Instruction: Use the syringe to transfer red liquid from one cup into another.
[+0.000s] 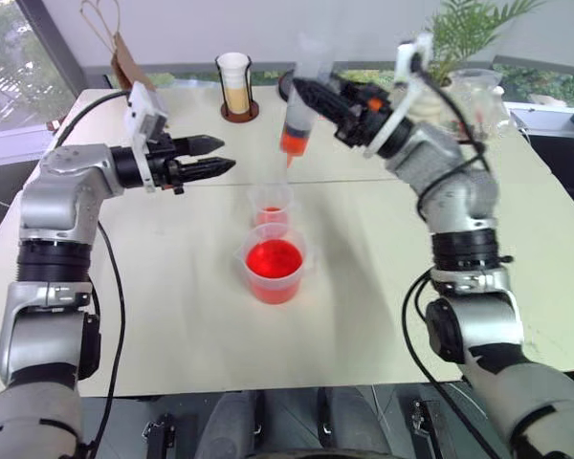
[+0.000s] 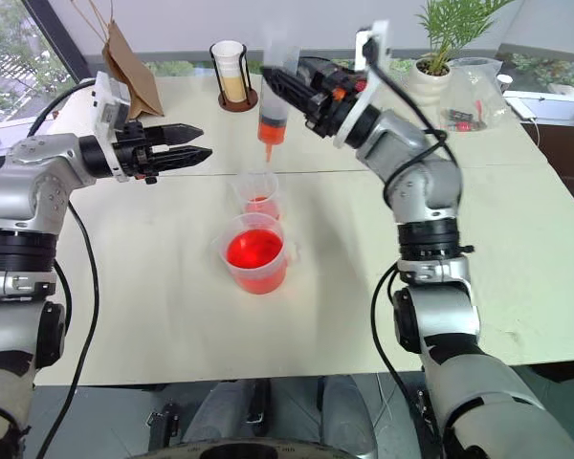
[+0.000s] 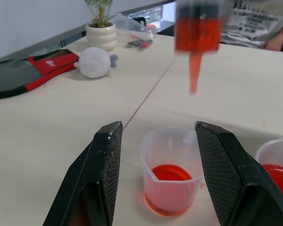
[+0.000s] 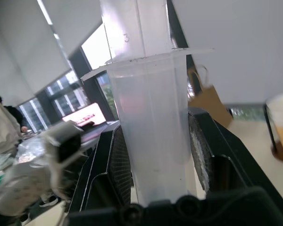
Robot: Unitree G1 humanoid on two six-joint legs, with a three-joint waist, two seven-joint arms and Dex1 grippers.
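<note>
Syringe held upright over the small cup, left claw waiting beside it.

The left claw (image 1: 213, 157) hovers level above the surface (image 1: 383, 287), fingers parted and holding nothing, just left of the syringe (image 1: 297, 129). The right claw (image 2: 292, 91) is clamped on the clear barrel, orange-red nozzle pointing down above the small cup (image 1: 271, 206), which holds a little red liquid (image 3: 169, 173). The larger cup (image 1: 274, 263) of red liquid stands just in front, not touching it.
</note>
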